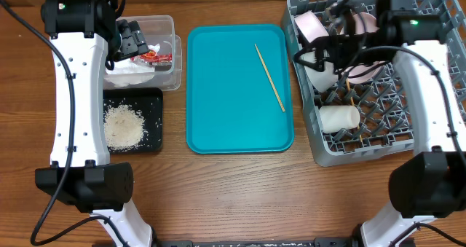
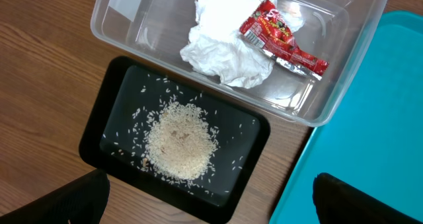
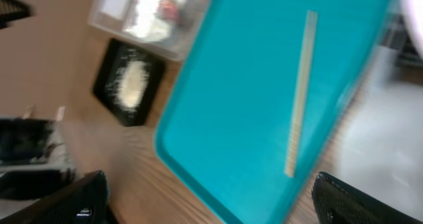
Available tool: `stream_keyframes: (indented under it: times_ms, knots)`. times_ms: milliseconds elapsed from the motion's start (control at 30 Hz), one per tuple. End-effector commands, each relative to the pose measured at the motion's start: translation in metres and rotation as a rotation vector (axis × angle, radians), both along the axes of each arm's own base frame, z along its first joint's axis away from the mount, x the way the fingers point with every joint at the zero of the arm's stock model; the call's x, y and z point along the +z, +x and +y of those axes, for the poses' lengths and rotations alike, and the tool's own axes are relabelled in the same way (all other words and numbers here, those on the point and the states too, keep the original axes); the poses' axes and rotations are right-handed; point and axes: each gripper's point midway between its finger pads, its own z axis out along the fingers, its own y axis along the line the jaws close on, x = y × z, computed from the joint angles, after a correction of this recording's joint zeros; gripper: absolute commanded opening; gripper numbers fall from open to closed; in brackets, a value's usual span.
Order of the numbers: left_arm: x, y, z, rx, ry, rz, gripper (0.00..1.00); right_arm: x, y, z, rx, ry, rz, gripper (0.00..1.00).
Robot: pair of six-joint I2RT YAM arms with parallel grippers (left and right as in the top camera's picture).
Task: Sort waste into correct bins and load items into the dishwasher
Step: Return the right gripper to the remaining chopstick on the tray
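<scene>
The wooden tabletop (image 1: 240, 196) carries four things. At its left, a clear plastic tub (image 1: 169, 22) sits toward the far edge, with a shallow black tray (image 1: 154, 130) just in front of it. A teal serving tray (image 1: 226, 94) lies flat in the middle, and a grey dish rack (image 1: 320, 149) stands at the right, near the teal tray but apart from it.

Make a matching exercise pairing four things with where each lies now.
Things:
1 wrapper
2 rice
3 chopstick
4 cup

Places:
A rack
B black tray
C clear tub
D teal tray

Pairs: 1-C, 2-B, 3-D, 4-A
</scene>
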Motion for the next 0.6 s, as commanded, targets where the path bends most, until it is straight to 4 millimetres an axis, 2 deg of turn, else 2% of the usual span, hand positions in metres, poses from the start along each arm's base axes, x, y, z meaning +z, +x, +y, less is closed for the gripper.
stream_keyframes:
  times_ms: [0,67,233,333,567]
  knots:
    - [-0.001,0.002,0.002,0.011,-0.003,0.0,1.0,-0.006,-0.01,0.039,0.09,-0.16,-0.061,1.0]
    - [-0.001,0.002,0.002,0.011,-0.003,0.0,1.0,-0.026,-0.004,0.044,0.023,-0.365,-0.068,1.0]
    - [-0.001,0.002,0.002,0.012,-0.003,0.0,1.0,-0.043,0.003,0.065,-0.015,-0.645,-0.181,1.0]
    - [-0.001,0.002,0.002,0.011,-0.003,0.0,1.0,-0.045,0.011,0.066,-0.054,-0.693,-0.212,1.0]
    - [-0.001,0.002,0.002,0.011,-0.003,0.0,1.0,-0.047,0.018,0.065,-0.082,-0.676,-0.209,1.0]
